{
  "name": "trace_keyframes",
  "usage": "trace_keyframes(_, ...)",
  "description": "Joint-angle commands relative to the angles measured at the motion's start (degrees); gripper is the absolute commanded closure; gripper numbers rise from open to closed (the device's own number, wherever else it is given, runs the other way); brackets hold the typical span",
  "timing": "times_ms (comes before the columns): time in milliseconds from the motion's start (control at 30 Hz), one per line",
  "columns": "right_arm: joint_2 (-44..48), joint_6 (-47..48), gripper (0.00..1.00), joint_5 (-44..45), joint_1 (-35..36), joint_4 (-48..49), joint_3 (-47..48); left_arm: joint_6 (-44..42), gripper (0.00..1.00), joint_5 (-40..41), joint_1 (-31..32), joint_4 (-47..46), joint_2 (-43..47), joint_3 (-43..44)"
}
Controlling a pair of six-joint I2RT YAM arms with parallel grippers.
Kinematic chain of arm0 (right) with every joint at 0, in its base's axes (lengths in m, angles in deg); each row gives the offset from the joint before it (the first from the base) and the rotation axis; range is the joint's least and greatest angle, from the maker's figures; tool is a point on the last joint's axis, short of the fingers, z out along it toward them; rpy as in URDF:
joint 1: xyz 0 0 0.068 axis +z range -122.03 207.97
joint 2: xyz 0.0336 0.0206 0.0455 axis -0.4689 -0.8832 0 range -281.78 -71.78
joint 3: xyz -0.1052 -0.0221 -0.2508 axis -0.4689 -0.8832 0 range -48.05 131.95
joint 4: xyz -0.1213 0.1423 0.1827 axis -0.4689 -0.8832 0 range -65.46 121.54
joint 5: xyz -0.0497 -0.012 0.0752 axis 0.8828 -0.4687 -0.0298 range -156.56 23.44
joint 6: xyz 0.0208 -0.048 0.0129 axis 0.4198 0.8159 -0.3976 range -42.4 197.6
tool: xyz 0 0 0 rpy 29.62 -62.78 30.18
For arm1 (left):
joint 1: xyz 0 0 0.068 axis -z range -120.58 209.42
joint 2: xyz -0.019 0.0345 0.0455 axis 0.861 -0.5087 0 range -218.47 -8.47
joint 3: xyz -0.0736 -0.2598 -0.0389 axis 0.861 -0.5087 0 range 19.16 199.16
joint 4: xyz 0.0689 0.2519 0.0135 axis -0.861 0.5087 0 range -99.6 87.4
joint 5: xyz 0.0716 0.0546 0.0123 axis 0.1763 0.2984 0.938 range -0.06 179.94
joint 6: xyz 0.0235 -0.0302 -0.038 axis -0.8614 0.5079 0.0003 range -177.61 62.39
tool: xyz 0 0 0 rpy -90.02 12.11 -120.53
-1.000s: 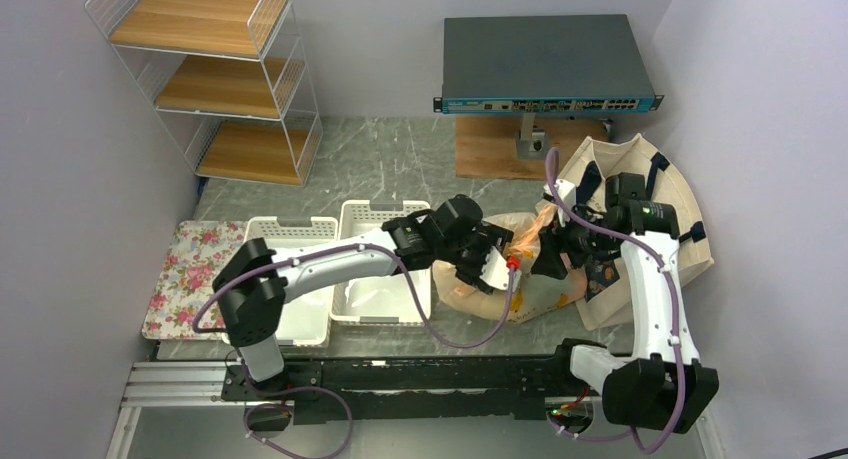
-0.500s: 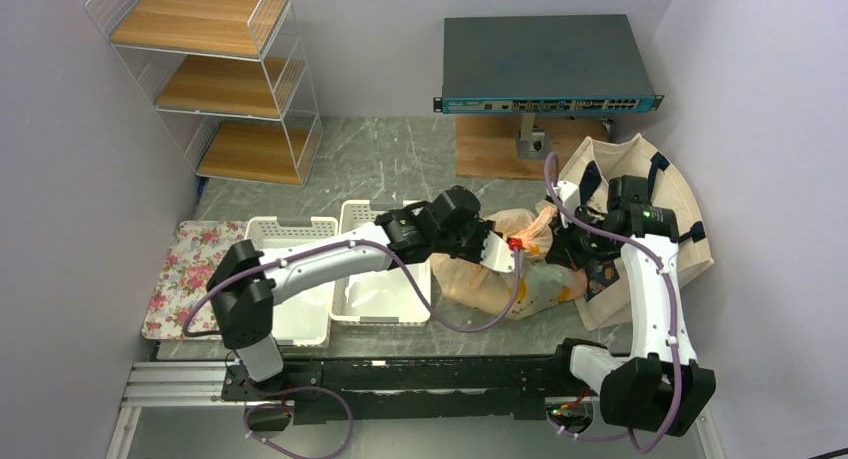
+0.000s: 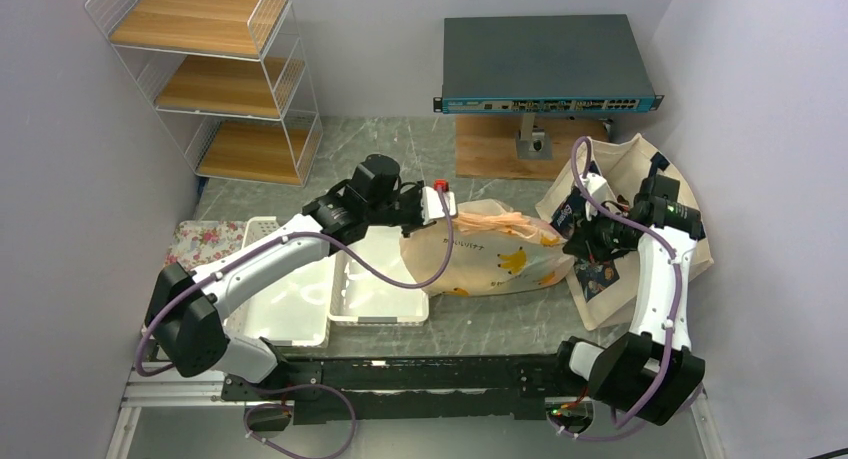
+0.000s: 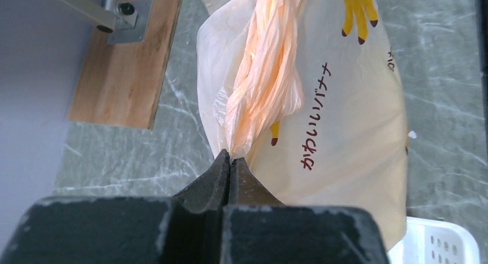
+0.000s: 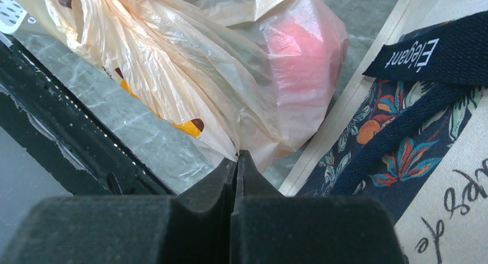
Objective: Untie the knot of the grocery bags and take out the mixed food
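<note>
On desk, left gripper pinches knot tail at 9 o'clock of plastic bag, right gripper pinches its 3 o'clock end; opposite pulls should loosen knot.

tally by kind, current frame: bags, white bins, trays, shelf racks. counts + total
Bags: 2 (plastic bag, canvas tote)
White bins: 2 (left bin, right bin)
Trays: 1 (floral tray)
Shelf racks: 1 (wire shelf rack)
Total: 6
</note>
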Motion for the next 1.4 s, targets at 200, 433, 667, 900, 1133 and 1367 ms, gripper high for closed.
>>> trace_keyframes(200,-0.3,-1.0,0.18,-8.7,4.1,-6.2,12.7,-0.5,0.34,-2.0,4.6,2.0,0.8,7.2)
trace_keyframes(433,0.2,-20.1,0.22,-4.6,16.5,10.9,10.2,-7.0,0.32,9.1,13.4,3.7,-6.3,13.4)
trace_keyframes(667,-3.7,-25.8,0.33,-0.6,20.5,17.3,6.9,-9.5,0.36,21.9,14.8,3.3,-14.5,18.8)
trace_keyframes(900,-1.2,-24.3,0.95,5.2,20.4,16.6,2.8,-9.9,0.68,27.3,14.6,4.1,-10.7,15.2)
trace_keyframes(1133,1.0,-22.7,1.0,11.2,15.2,15.5,3.1,-4.5,0.82,15.2,7.5,4.2,4.2,7.4)
trace_keyframes(1367,0.3,-17.3,1.0,5.0,5.7,11.1,5.2,1.2,1.0,0.1,-2.7,1.2,11.5,1.2)
